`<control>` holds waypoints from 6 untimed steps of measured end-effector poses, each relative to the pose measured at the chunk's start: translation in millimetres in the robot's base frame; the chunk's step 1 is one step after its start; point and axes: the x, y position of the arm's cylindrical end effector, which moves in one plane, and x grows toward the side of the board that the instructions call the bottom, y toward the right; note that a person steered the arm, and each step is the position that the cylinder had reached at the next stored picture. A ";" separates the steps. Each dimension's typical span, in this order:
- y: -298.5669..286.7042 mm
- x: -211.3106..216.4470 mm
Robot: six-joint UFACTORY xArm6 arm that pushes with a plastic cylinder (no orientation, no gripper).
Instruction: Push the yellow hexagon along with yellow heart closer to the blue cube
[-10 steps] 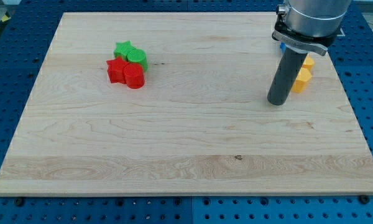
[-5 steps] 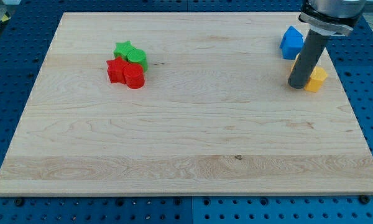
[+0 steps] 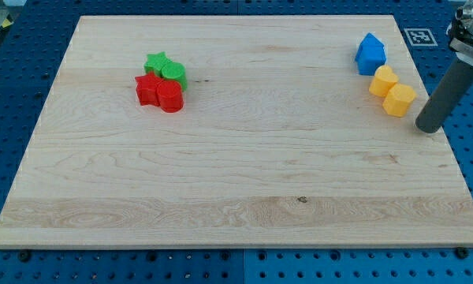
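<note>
The yellow hexagon (image 3: 399,100) lies near the board's right edge. The yellow heart (image 3: 383,81) touches it on its upper left. The blue cube (image 3: 370,54) sits just above and left of the heart, with a small gap between them. My tip (image 3: 427,127) is at the board's right edge, right of and slightly below the hexagon, not touching it. The rod rises toward the view's upper right.
A cluster sits at the upper left of the wooden board (image 3: 221,197): a green star (image 3: 157,62) and a green cylinder (image 3: 174,74) above a red star (image 3: 147,89) and a red cylinder (image 3: 169,98). A blue pegboard surrounds the board.
My tip has swept from the left of the yellow blocks to their right side. The yellow pair, partly hidden by the rod before, is now in full view.
</note>
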 end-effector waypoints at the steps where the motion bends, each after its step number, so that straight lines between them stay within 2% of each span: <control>1: -13.4 -8.3; 5: -26.9 -36.5; 6: -0.2 -36.5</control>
